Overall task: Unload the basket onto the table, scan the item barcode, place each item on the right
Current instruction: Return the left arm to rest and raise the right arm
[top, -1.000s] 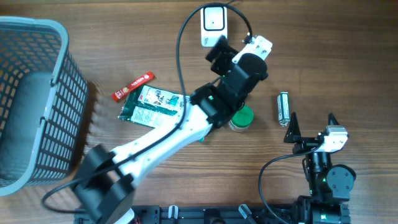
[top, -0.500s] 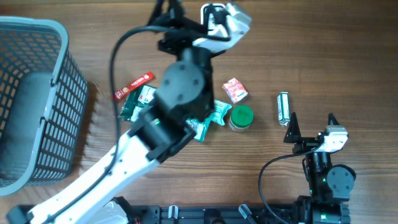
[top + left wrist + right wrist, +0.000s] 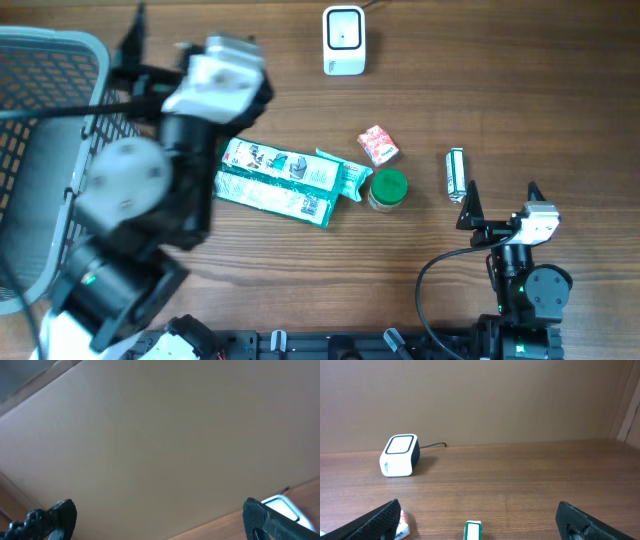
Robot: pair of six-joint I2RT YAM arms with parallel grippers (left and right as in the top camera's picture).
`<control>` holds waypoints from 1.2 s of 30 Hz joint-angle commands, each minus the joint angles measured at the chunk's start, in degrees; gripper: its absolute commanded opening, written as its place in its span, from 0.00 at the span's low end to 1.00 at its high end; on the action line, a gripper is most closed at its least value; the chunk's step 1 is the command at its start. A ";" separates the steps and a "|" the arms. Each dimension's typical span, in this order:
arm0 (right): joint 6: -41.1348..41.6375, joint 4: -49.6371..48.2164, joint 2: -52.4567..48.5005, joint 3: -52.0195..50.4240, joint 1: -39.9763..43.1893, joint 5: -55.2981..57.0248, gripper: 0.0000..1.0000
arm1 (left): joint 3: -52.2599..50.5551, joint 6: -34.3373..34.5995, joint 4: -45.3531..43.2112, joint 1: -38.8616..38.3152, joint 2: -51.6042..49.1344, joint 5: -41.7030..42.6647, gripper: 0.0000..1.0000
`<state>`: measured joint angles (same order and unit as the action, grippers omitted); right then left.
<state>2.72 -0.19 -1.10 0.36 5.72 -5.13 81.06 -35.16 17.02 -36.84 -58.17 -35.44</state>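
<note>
The white barcode scanner (image 3: 343,40) stands at the back middle of the table; it also shows as the scanner (image 3: 400,454) in the right wrist view and as the scanner's edge (image 3: 285,507) at the lower right of the left wrist view. Loose items lie mid-table: green-and-white packets (image 3: 285,180), a small red-and-white packet (image 3: 378,145), a green-lidded jar (image 3: 388,188) and a small green-and-white box (image 3: 456,172). My left gripper (image 3: 180,55) is raised at the left by the basket, open and empty (image 3: 159,512). My right gripper (image 3: 500,200) rests open at the front right (image 3: 480,512), the box (image 3: 473,530) just ahead of it.
A grey mesh basket (image 3: 60,60) fills the left edge, partly under my left arm. The scanner's black cable runs off the back edge. Bare wood lies between the scanner and the items. A plain wall rises behind the table.
My left arm has swung from above the middle items, near the scanner, over to the left beside the basket, uncovering the packets. The right arm has not moved.
</note>
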 commanded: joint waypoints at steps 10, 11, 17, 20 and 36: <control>43.91 -0.66 0.31 0.37 -0.09 -32.52 1.00 | 0.17 16.61 7.41 14.60 18.67 28.68 1.00; 45.90 -0.59 0.31 0.37 -0.09 -36.98 1.00 | 0.17 16.61 7.76 15.52 20.09 29.73 1.00; 54.12 -0.59 0.31 0.37 -0.09 -45.22 1.00 | -0.31 18.12 10.40 20.28 28.74 40.28 1.00; 53.02 0.52 0.15 0.39 -0.09 -49.53 1.00 | -1.73 18.08 10.58 23.02 33.88 42.97 1.00; 34.58 47.89 -25.03 31.85 -0.11 -27.30 0.99 | -8.00 18.05 11.72 32.81 52.06 46.56 1.00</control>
<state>45.95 41.28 -20.95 22.70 5.69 -43.07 73.45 -17.63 28.38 -3.42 -9.02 10.00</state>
